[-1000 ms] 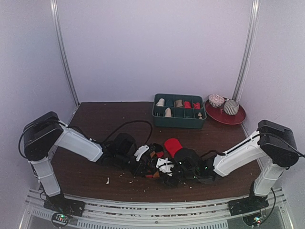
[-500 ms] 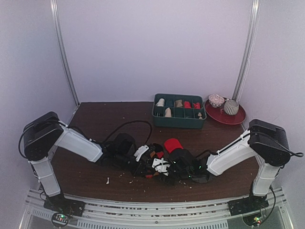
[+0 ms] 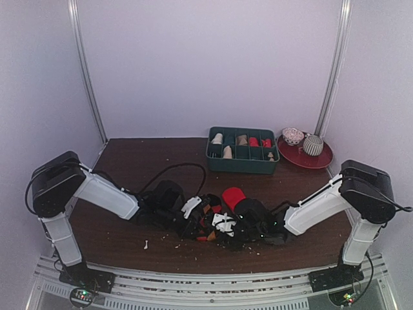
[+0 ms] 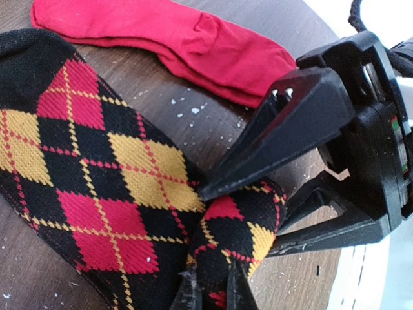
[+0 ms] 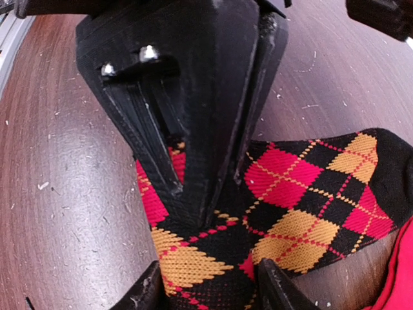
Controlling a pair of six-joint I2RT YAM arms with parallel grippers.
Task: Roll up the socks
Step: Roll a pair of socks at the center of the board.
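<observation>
Two socks lie on the counter [image 5: 58, 168] between the arms: the black argyle sock [image 4: 110, 187] spread flat, the red sock [image 4: 181, 39] beside it. The left jaws are pinched together on a raised fold at the argyle sock's end. The right jaws straddle that same fold, standing apart — whether they press it, I cannot tell.

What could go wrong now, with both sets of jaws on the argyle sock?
1. The left gripper and right gripper crowd the same folded end of the argyle sock; they could collide.
2. The left jaws pinch only a small fold of fabric, so it might slip out and the fold come undone.
</observation>
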